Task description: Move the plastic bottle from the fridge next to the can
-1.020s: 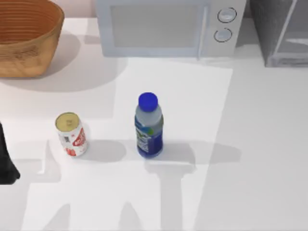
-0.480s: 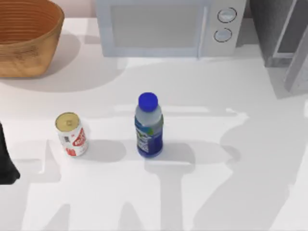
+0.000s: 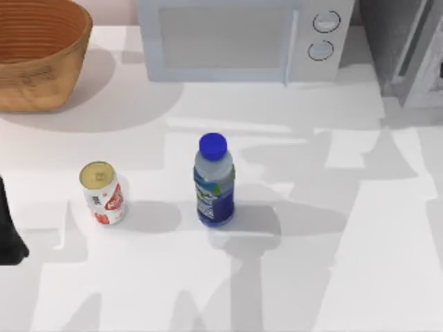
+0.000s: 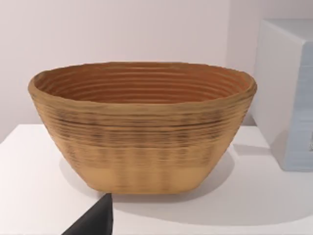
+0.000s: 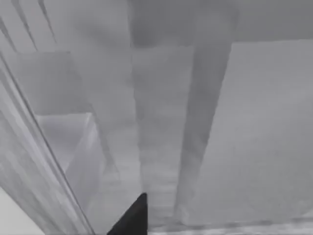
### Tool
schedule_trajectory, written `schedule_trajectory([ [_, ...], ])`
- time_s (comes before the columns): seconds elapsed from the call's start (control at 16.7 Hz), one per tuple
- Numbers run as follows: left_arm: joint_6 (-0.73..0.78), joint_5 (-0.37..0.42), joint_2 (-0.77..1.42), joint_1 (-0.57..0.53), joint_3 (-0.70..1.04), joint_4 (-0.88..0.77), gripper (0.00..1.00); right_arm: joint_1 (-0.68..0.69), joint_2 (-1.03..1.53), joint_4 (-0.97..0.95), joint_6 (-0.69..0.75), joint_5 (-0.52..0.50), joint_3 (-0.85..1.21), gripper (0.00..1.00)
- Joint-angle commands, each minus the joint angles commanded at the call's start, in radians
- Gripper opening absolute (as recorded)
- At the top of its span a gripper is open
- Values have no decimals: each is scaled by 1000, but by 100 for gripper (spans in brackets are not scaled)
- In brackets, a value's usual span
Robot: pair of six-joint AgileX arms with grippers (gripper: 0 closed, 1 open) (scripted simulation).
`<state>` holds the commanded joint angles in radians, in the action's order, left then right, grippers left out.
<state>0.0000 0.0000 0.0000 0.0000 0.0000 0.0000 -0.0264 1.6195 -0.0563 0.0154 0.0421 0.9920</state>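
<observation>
So the small clear plastic bottle with the blue screw cap and blue-green label [image 3: 214,181] is standing upright on the white table [image 3: 360,277], roughly mid-frame in the top view and a touch left of centre. It's see-through up top, the label wraps the lower body, and it's clearly taller than its neighbour. It looks light and a bit tippy to me.

That neighbour is the short can with the white and red label and gold top [image 3: 103,193], upright to the bottle's left at about the same height in the frame. There's a bare gap between them, near but not touching.

I'd say the bottle is already out of the grey metallic box-shaped fridge [image 3: 401,48], which sits in the upper right corner with its pale door panel swung partway. The right wrist view is staring at grey fridge panels up close, so I reckon my right arm is over there dealing with the door. I'd swing it slow along its arc and keep clear of the bottle.

I can't tell whether either gripper is open or closed. My left arm [image 3: 10,232] is parked at the left edge.

Behind sit a white microwave with two round knobs [image 3: 239,38] and a woven tan basket [image 3: 38,55].
</observation>
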Motion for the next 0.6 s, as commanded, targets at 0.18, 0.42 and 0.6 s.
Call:
schedule_trajectory([
  [0.18,0,0,0,0,0,0,100,-15,6,3,5,-5,-4,100],
  [0.42,0,0,0,0,0,0,100,-14,67,15,3,-5,68,100],
  [0.6,0,0,0,0,0,0,100,-13,173,41,2,-5,200,100],
])
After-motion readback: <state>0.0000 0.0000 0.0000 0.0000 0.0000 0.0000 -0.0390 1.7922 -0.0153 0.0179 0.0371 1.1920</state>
